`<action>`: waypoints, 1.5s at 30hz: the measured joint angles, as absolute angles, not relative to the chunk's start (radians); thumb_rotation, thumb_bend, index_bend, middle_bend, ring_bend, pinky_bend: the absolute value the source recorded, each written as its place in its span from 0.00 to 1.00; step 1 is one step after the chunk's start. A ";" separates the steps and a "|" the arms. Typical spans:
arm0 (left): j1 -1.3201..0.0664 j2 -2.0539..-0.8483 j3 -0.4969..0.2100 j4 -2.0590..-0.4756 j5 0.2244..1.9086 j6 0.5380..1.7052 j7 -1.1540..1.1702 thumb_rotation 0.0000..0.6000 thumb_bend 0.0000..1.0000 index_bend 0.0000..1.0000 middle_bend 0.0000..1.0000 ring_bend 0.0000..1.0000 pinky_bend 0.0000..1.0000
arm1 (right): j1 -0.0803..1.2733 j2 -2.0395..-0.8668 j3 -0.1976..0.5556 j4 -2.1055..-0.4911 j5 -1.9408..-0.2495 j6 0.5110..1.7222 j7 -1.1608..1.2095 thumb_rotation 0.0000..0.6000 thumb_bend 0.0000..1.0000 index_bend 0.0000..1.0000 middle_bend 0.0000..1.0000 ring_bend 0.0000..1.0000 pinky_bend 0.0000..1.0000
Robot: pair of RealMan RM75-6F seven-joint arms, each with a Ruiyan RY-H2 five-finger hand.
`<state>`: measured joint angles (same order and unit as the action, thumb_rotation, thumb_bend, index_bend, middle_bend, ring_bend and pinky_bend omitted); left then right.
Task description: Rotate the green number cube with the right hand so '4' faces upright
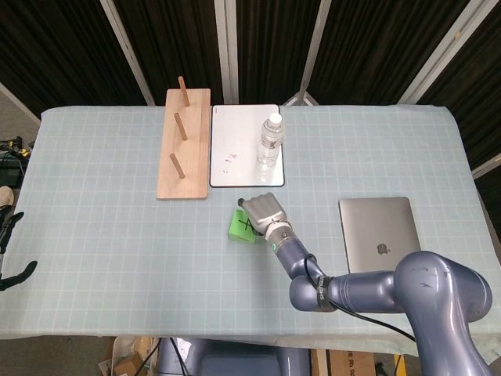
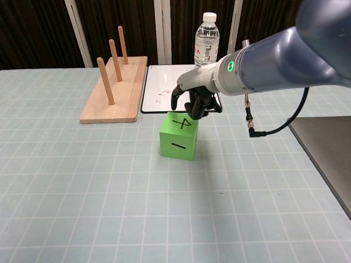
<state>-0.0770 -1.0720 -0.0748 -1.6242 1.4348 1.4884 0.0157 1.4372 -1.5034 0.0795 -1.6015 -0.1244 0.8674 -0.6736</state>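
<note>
The green number cube [image 2: 179,137] sits flat on the table, with a 4 on its top face and a dash-like mark on its front face. In the head view the cube [image 1: 237,225] is half hidden by my right hand [image 1: 264,211]. From the right, the right hand [image 2: 194,101] reaches over the cube's far top edge. Its dark fingers [image 2: 193,109] hang down spread and touch that edge without closing around the cube. My left hand [image 1: 12,251] shows only at the far left edge of the head view, fingers apart and empty.
A water bottle [image 2: 207,46] stands on a whiteboard [image 2: 164,96] just behind the cube. To their left lies a wooden peg board [image 2: 112,90]. At the right lies a closed laptop [image 1: 378,235]. A cable [image 2: 274,129] dangles from my right forearm.
</note>
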 measured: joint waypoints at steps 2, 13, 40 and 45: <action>-0.077 -1.073 -0.075 -1.625 1.435 1.489 0.018 1.00 0.31 0.12 0.00 0.00 0.00 | 1.424 -1.504 0.083 -1.604 -0.163 0.882 -0.663 1.00 0.83 0.22 0.84 0.85 0.66; -0.077 -1.072 -0.075 -1.626 1.433 1.487 0.018 1.00 0.31 0.12 0.00 0.00 0.00 | 1.360 -1.445 0.087 -1.735 -0.262 0.950 -0.651 1.00 0.83 0.22 0.84 0.85 0.66; -0.074 -1.075 -0.079 -1.628 1.424 1.494 0.025 1.00 0.31 0.12 0.00 0.00 0.00 | 1.172 -1.187 0.009 -1.939 -0.476 0.831 -0.505 1.00 0.83 0.22 0.84 0.85 0.66; -0.075 -1.076 -0.080 -1.628 1.422 1.492 0.027 1.00 0.31 0.12 0.00 0.00 0.00 | 1.187 -1.193 0.007 -1.911 -0.459 0.798 -0.502 1.00 0.86 0.22 0.84 0.85 0.58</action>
